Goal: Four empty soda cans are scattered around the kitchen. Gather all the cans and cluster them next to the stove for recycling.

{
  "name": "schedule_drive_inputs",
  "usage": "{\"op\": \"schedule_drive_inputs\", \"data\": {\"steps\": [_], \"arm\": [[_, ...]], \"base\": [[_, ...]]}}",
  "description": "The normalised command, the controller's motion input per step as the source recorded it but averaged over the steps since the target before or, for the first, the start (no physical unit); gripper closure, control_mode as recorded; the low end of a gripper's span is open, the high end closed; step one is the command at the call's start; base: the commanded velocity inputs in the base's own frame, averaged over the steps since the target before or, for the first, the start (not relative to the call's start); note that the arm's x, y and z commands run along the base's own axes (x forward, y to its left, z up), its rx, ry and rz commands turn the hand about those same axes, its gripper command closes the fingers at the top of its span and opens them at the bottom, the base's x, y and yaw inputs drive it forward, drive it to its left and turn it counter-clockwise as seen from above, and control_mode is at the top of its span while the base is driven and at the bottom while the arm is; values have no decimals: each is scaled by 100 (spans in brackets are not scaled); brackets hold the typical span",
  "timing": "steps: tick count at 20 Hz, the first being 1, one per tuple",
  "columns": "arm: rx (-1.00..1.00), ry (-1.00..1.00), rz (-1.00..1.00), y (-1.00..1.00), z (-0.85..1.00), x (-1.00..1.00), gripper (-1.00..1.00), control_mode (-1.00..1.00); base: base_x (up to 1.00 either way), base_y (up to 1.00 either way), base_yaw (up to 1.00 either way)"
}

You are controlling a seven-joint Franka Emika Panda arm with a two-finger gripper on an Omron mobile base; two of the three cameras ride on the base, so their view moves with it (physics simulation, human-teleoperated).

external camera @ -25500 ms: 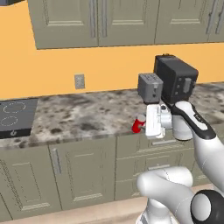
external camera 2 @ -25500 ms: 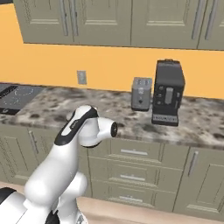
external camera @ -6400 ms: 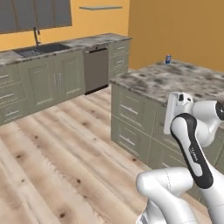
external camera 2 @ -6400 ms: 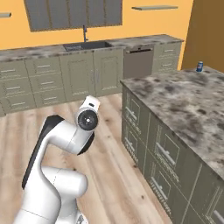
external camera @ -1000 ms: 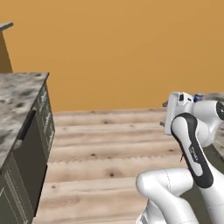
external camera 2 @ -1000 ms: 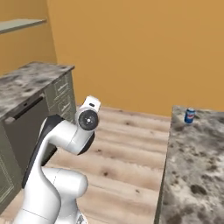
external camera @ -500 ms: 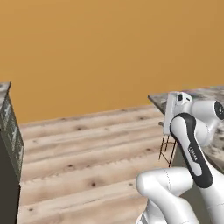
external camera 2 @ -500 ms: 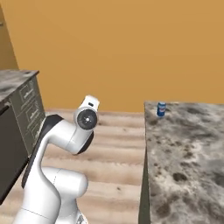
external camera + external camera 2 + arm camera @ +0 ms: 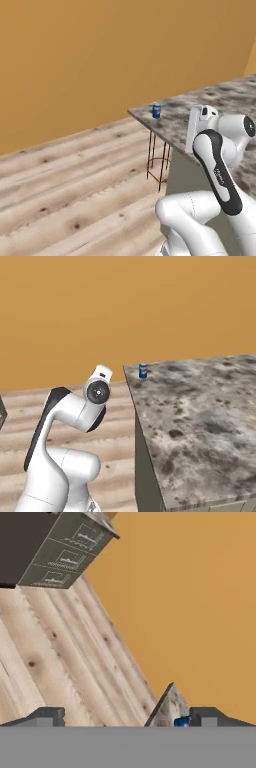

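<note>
While the arm is sitting folded beside the speckled granite island counter [image 9: 200,406], the fetching step is only beginning: the blue can [image 9: 143,371], a small upright cylinder, is standing at the counter's far corner. The gripper [image 9: 125,717] is gaping wide and empty, so reaching over comes next, likely.

Granite island counter [image 9: 220,102]; blue can [image 9: 156,111] upright near corner.
</note>
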Motion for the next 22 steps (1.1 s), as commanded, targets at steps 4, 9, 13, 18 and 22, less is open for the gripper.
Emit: {"op": "schedule_drive_inputs", "data": {"steps": [4, 9, 13, 18, 22], "arm": [[0, 0, 0, 0, 0, 0, -100, 100], [0, 0, 0, 0, 0, 0, -100, 100], [0, 0, 0, 0, 0, 0, -100, 100], [0, 0, 0, 0, 0, 0, -100, 100], [0, 0, 0, 0, 0, 0, -100, 100]], "base": [[0, 8, -49], [0, 7, -48], [0, 6, -47], [0, 10, -45], [1, 13, -43]]}}
